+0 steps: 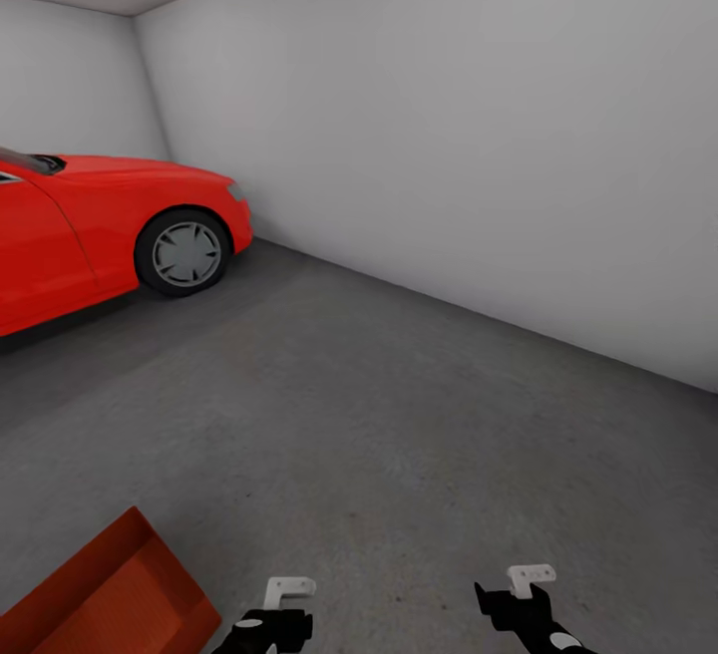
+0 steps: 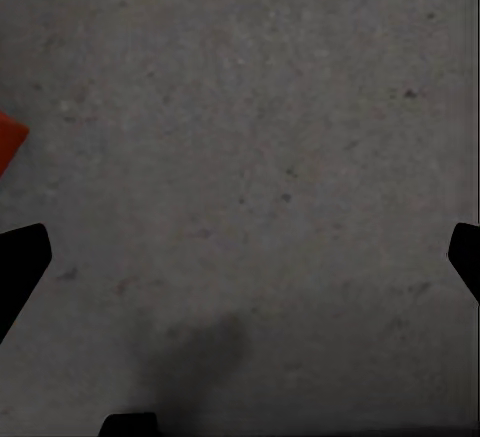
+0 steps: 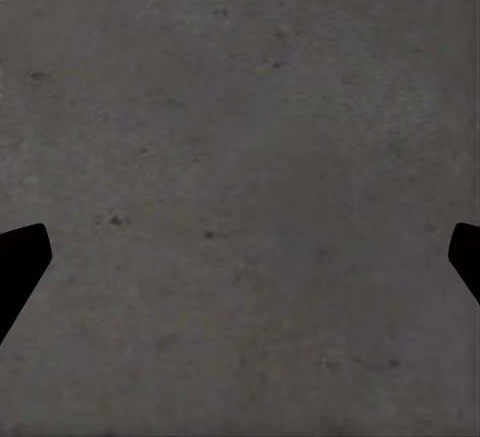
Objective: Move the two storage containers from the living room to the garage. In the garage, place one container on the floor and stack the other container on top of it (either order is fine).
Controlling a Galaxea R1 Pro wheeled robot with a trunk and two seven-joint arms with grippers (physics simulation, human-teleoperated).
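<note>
You are in the garage: the dark grey floor (image 1: 399, 415) runs ahead of you to a plain white wall (image 1: 479, 136), and the red car (image 1: 90, 225) stands at the far left with its front wheel (image 1: 183, 252) facing you. One orange-red container (image 1: 110, 599) sits on the floor at your lower left, cut off by the edge of the head view, so you see just a corner and part of its inside. Your left gripper (image 2: 240, 257) hangs just beside it, to its right, and from the left wrist camera a small sliver of that container (image 2: 8, 142) shows at the edge of the picture. That gripper's fingers (image 2: 20, 262) stand wide apart at the two sides of the view, with bare floor (image 2: 260, 157) between them and nothing in its hold. Your right gripper (image 3: 240, 257) is likewise spread wide, its fingers (image 3: 20, 262) at the edges of its wrist view, empty over bare floor (image 3: 240, 157). In the head view both arms show low down, the left (image 1: 269, 624) near the container and the right (image 1: 529, 609) well apart from it.
</note>
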